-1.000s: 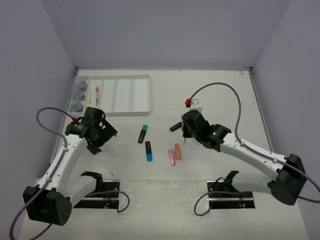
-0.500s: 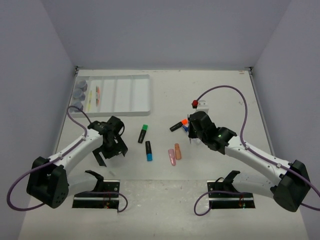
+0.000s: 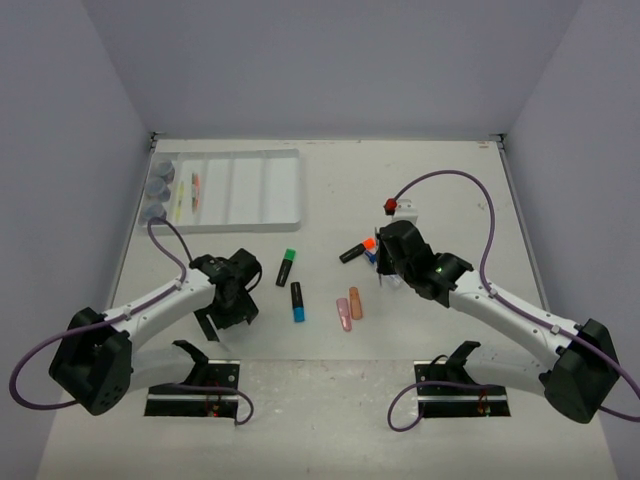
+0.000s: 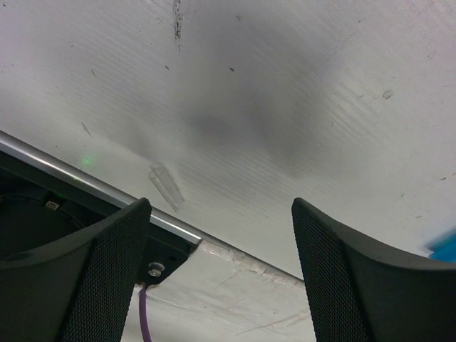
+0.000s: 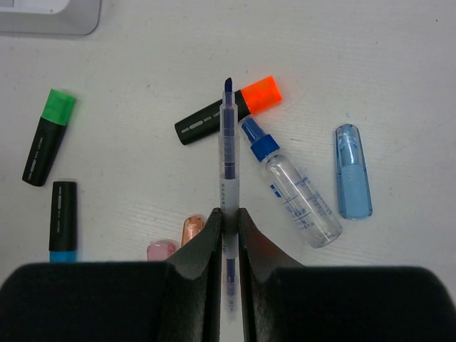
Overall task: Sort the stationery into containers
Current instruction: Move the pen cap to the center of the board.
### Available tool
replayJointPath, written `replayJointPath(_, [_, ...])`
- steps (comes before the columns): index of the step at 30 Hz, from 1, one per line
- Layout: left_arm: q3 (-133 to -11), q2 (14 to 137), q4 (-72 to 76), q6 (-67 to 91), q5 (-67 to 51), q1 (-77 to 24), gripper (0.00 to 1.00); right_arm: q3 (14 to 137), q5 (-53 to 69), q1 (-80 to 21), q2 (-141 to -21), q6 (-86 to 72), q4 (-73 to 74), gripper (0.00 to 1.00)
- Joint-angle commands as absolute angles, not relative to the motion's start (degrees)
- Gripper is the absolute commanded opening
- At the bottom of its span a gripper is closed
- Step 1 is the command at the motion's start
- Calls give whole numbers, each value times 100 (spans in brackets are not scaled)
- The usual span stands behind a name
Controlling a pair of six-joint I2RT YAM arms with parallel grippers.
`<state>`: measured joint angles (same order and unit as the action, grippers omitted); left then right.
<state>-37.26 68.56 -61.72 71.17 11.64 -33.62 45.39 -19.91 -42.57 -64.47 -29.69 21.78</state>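
You see the right gripper (image 5: 228,219) clamped on one thin pen (image 5: 227,142) and the left gripper (image 4: 221,214) with jaws apart, both nearside of the white tray (image 3: 268,190), whose left end holds three pots (image 3: 155,190), while three highlighters (image 5: 47,135), three erasers (image 5: 353,171) and one glue bottle (image 5: 296,192) lie off its near right corner.

- A pen (image 5: 227,149) disappeared at its lower end between the pinched fingers of the right gripper (image 5: 228,214).
- A pink eraser (image 5: 161,250) and an orange eraser (image 5: 192,229) showed only their tips above that gripper's body.
- Only a corner of the white tray (image 5: 50,18) made the right wrist view's top edge.
- A blurred blue scrap (image 4: 443,244), cut off at the left wrist view's right edge, could not be identified.
- Seen from above, the items (image 3: 195,185) in the tray's compartments were too small to name.
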Motion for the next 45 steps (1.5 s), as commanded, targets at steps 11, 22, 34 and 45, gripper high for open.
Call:
replayJointPath(11, [-3883,7369,-6410,7797,1568,-3537,83,4499,-1902,-4192,-6438,-2856,1939,0])
replayJointPath(22, [-3864,7264,-6784,8739,2078,-3659,75,4470,-1723,-4182,-6352,-2813,1896,0])
replayJointPath(34, [-3574,6214,-5989,9050,2068,-4019,62,4412,-1647,-4148,-6275,-2795,1862,0])
replayJointPath(45, [-3780,6827,-6661,9664,1549,-4964,59,4351,-1631,-4113,-6118,-2786,1862,0])
